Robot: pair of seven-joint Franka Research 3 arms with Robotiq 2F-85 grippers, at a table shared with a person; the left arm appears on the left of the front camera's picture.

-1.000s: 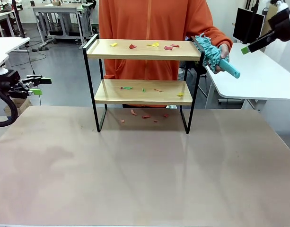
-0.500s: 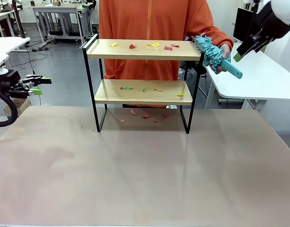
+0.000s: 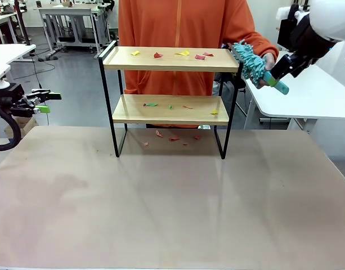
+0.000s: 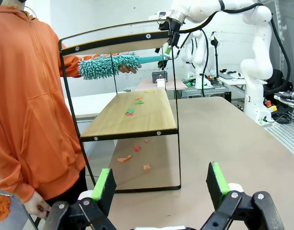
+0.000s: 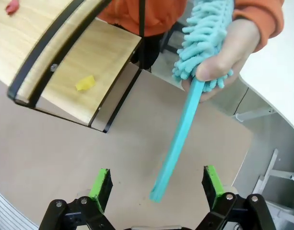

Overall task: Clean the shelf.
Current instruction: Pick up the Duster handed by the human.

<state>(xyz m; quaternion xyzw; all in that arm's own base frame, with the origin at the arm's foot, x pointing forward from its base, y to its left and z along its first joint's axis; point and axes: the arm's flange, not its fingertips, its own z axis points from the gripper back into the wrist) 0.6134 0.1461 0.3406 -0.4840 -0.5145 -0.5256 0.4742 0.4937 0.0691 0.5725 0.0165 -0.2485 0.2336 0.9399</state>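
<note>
Beside the right end of the shelf (image 3: 121, 56), the right robot hand (image 5: 156, 178) hangs wide open around the free tip of a teal duster (image 5: 181, 134), not closed on it. A person's hand (image 5: 223, 55) grips the duster's fluffy head. Far left, the left robot hand (image 4: 161, 175) is open and empty. The shelf stands on the worktop (image 3: 172, 197) with coloured scraps (image 3: 200, 57) on both boards and beneath, so cleaning looks unstarted.

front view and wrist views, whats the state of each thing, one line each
shelf: upright on the table, both boards littered
paper scraps: loose on both boards and on the table beneath
duster: held by the person's hand at the shelf's right end
right end effector: open, at the duster handle's tip, not gripping
left end effector: open, empty, off to the left
</note>
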